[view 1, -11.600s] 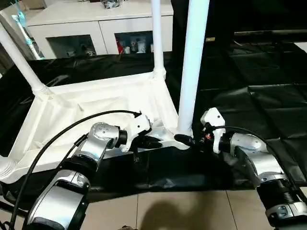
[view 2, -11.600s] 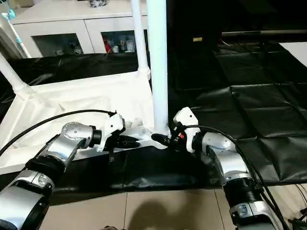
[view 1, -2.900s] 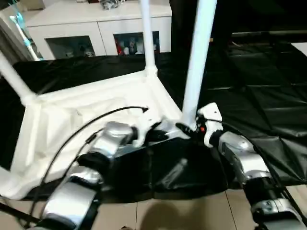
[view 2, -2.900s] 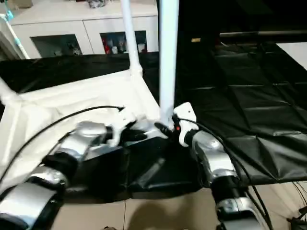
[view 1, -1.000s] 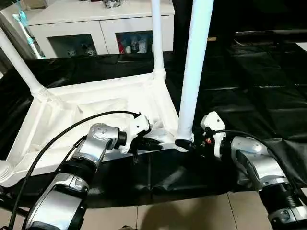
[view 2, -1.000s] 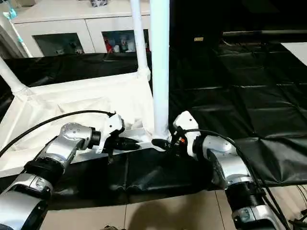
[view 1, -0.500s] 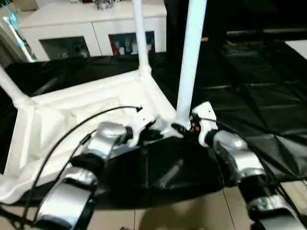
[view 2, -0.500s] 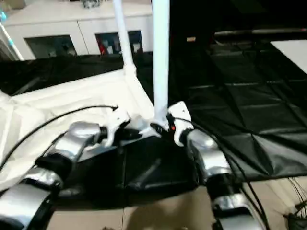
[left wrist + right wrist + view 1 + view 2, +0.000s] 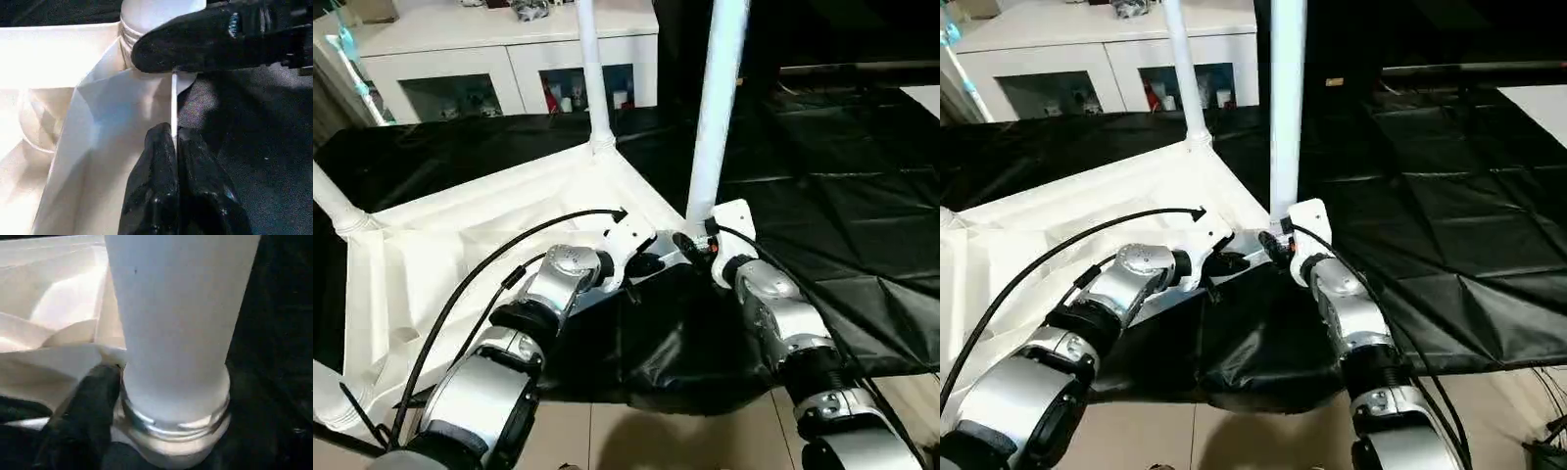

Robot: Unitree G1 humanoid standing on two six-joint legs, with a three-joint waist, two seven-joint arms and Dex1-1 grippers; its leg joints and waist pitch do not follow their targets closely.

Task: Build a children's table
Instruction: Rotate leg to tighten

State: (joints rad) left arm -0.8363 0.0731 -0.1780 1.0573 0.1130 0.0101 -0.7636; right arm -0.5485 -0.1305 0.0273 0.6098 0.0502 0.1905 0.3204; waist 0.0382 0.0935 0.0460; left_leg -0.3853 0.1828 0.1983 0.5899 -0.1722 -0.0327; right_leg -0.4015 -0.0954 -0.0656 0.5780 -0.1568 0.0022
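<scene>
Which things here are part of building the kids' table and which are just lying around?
Job: white table top, upside down; near leg standing in its corner socket; far leg; left gripper pinching the top's rim.
Lying about: white cabinet; black cover; tiled floor.

1. The upturned rectangular plastic table top (image 9: 460,245) is showing plain white, as are its long tapered tube legs (image 9: 717,108)
2. The crinkled sheet covering the work table (image 9: 822,206) is showing glossy black, creased into a grid of squares
3. The robot's jointed forearms (image 9: 778,318) are gleaming silver with white wrist housings, and the two-fingered grippers (image 9: 173,196) are showing black
4. The glass-door cabinet (image 9: 509,59) is appearing white
5. The tiled floor (image 9: 1263,431) is looking pale beige
</scene>
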